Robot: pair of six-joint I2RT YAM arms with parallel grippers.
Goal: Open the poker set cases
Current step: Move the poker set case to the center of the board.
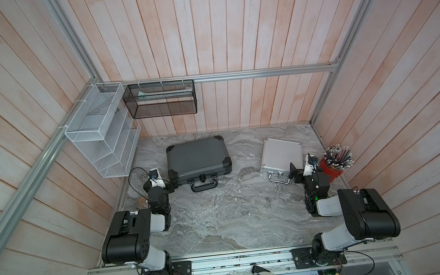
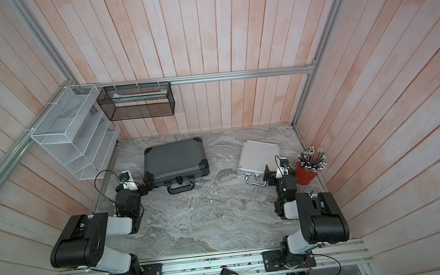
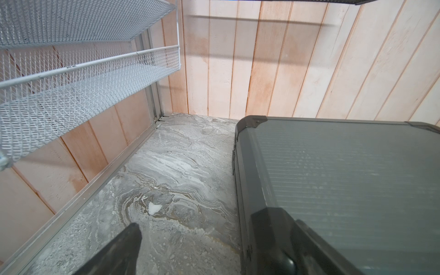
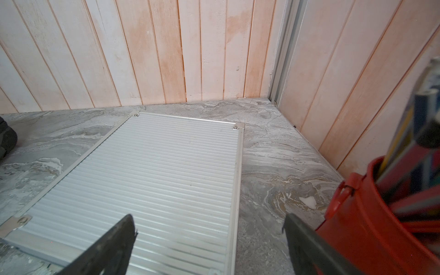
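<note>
Both poker set cases lie shut on the marble table. The larger dark grey case (image 1: 197,156) (image 2: 174,158) (image 3: 345,181) sits at the back left, its black handle (image 1: 204,185) facing the front. The smaller silver ribbed case (image 1: 281,153) (image 2: 259,153) (image 4: 154,178) sits at the back right. My left gripper (image 1: 173,182) (image 2: 147,186) (image 3: 215,226) is open at the dark case's front left corner, one finger over that corner. My right gripper (image 1: 294,173) (image 2: 267,173) (image 4: 209,217) is open, straddling the silver case's front right edge. Neither holds anything.
A red pot of pencils (image 1: 333,170) (image 4: 371,226) stands close beside my right gripper, against the right wall. A white mesh rack (image 1: 101,132) (image 3: 71,83) hangs on the left wall above my left arm. A black mesh basket (image 1: 161,99) hangs on the back wall.
</note>
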